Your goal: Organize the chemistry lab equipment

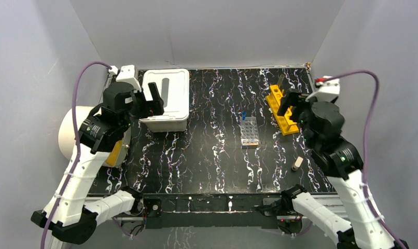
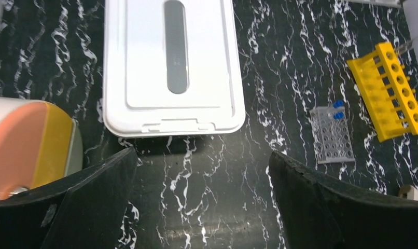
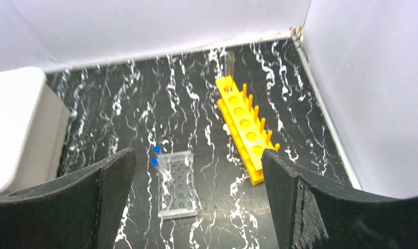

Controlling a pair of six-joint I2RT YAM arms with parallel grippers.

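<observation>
Both my jaws stand wide, empty. The vials [image 3: 154, 162] sit in the clear rack [image 3: 178, 189] on the surface [image 1: 196, 150], with the yellow rack [image 3: 243, 124] at its 2 o'clock. I should approach one vial straight from above.

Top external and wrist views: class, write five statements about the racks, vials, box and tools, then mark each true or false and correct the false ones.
1. Two blue-capped vials stand in the clear rack. True.
2. In the top view, the yellow tube rack sits left of the clear rack. False: it sits to its right.
3. The left tool and the right tool are both open and hold nothing. True.
4. The white box has its lid off. False: the lid is on.
5. A glass tube stands at the yellow tube rack's far end. True.
</observation>
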